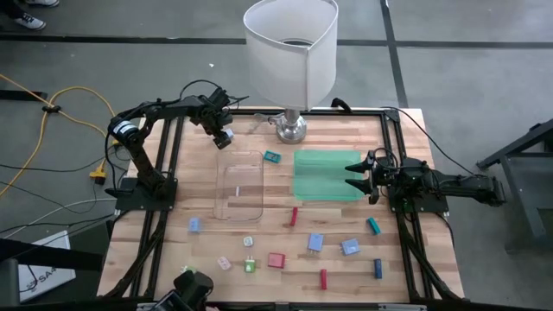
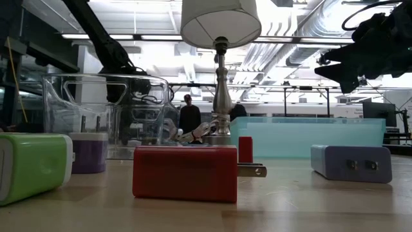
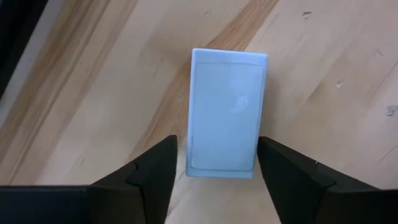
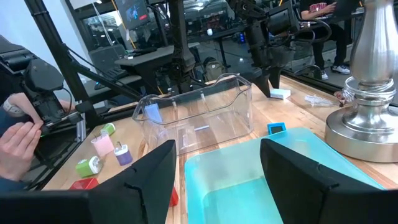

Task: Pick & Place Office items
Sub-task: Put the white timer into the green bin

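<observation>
A pale blue block point(image 3: 227, 112) lies flat on the wood at the table's far left, also seen in the right wrist view point(image 4: 280, 93). My left gripper point(image 3: 217, 142) points down over it point(image 1: 223, 136), open, with one finger on each side of the block's near end. My right gripper point(image 1: 361, 175) is open and level at the right edge of the green tray point(image 1: 327, 175), with nothing between its fingers point(image 4: 217, 155). Several other office items lie on the near half of the table, among them a red block point(image 1: 276, 260), a red stick point(image 1: 294, 216) and a teal stick point(image 1: 373, 226). My left gripper comes at the pale blue block from above, fingers pointing down beside its two long sides point(image 3: 256, 163). One finger stands right at the block's edge and a thin gap shows at the other. I cannot tell whether either finger touches it. The block lies flat on the table.
A clear plastic tray point(image 1: 239, 186) stands just nearside of my left gripper. A lamp with a white shade point(image 1: 291, 52) has its metal base point(image 1: 291, 128) at the far middle. A teal block point(image 1: 272, 157) lies between the two trays. A person's hand point(image 4: 15, 146) shows at the table's near side.
</observation>
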Robot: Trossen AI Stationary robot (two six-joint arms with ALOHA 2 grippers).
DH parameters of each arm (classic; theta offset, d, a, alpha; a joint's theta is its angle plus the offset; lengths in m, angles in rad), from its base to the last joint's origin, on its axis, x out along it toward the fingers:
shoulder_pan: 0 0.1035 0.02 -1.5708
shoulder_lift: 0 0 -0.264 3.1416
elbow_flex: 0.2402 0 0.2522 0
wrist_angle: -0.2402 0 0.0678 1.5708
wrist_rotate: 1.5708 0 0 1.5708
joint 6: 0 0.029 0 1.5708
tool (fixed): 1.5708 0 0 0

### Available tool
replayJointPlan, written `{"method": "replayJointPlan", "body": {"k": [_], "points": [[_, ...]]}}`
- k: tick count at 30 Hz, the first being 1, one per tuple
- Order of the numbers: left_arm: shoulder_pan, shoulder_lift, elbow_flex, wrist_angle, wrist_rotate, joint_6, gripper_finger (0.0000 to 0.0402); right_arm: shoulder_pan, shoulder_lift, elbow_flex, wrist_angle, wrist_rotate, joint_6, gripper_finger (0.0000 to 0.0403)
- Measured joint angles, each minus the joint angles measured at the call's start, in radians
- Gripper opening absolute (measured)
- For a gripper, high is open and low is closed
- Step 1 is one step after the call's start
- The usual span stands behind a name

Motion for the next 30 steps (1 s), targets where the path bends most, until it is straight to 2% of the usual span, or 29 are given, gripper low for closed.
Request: {"method": "replayJointPlan", "body": {"k": [7, 17, 24, 30], "points": [[0.0, 0.0, 0.0, 0.0, 0.0, -0.008, 0.0148, 0.0, 0.0, 0.0, 0.0, 0.0, 0.0, 0.0221], [0.0, -0.001, 0.0, -0.011, 0.003, -0.02, 0.0152, 0.0, 0.0, 0.0, 0.0, 0.0, 0.0, 0.0221], [0.0, -0.002, 0.012, -0.016, 0.057, -0.022, 0.015, 0.0, 0.0, 0.0, 0.0, 0.0, 0.0, 0.0221], [0.004, -0.062, 0.024, -0.011, 0.068, -0.023, 0.0149, 0.0, 0.0, 0.0, 0.0, 0.0, 0.0, 0.0221]]}}
